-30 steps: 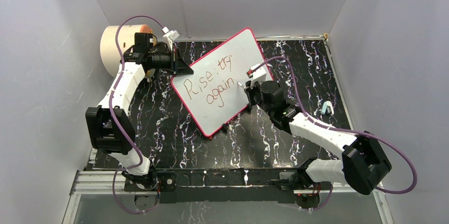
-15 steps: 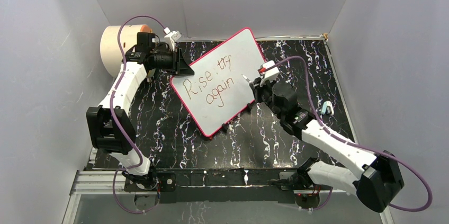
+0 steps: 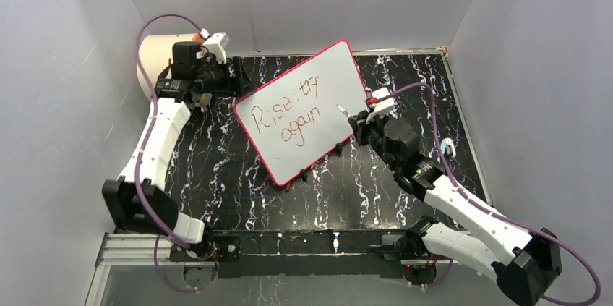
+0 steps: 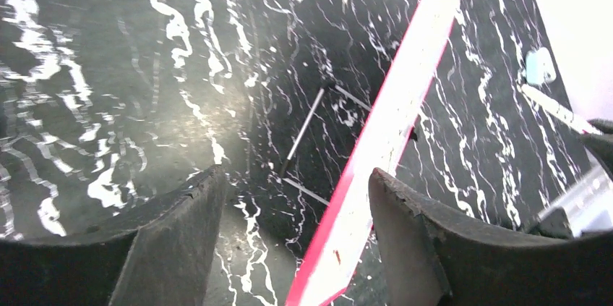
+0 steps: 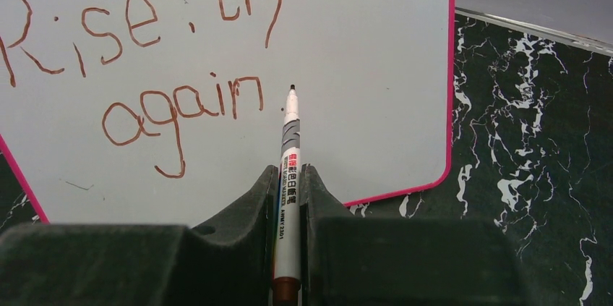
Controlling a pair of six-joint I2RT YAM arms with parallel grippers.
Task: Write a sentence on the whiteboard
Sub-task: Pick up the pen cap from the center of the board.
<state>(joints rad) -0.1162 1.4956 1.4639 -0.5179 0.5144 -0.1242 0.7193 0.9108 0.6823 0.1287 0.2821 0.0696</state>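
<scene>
- Overall, plain pale grey walls [image 3: 303, 2] are enclosing the workspace on three sides, smooth and matte.
- Below them, the table [image 3: 217, 176] is showing a glossy black top veined with white like marble, with an aluminium rail [image 3: 289, 242] running along its near edge.
- Near the table's middle, the whiteboard [image 3: 322, 78] is standing tilted on small black clip feet [image 3: 304, 173]. It is a flat white rectangle with rounded corners and a thin pink-red rim. Its long axis is running diagonally from near-left to far-right, and its face is looking toward the arms.
- Across the board's left part, the sentence [image 5: 181, 107] is reading "Rise, try" over "again" in thin reddish-brown strokes, both lines following the board's long axis.
- At the far left, a cream cylinder [image 3: 155, 56] is sitting beside the wall, behind the left arm.
- Just off the board's left corner, the left gripper [image 4: 295, 176] is hanging with its dark, rough-edged jaws apart and gripping nothing; the board's rim is showing edge-on beyond them.
- At the board's right side, the right gripper [image 5: 289, 172] is clamping its jaws on a marker [image 5: 290, 132], a slim white barrel with a printed label. The marker is pointing straight away from the wrist at the board, its tip just right of "again"; whether it is touching, I cannot tell.
- Right of that arm, a small pale blue object [image 3: 446, 148] is lying well apart from the board.
</scene>
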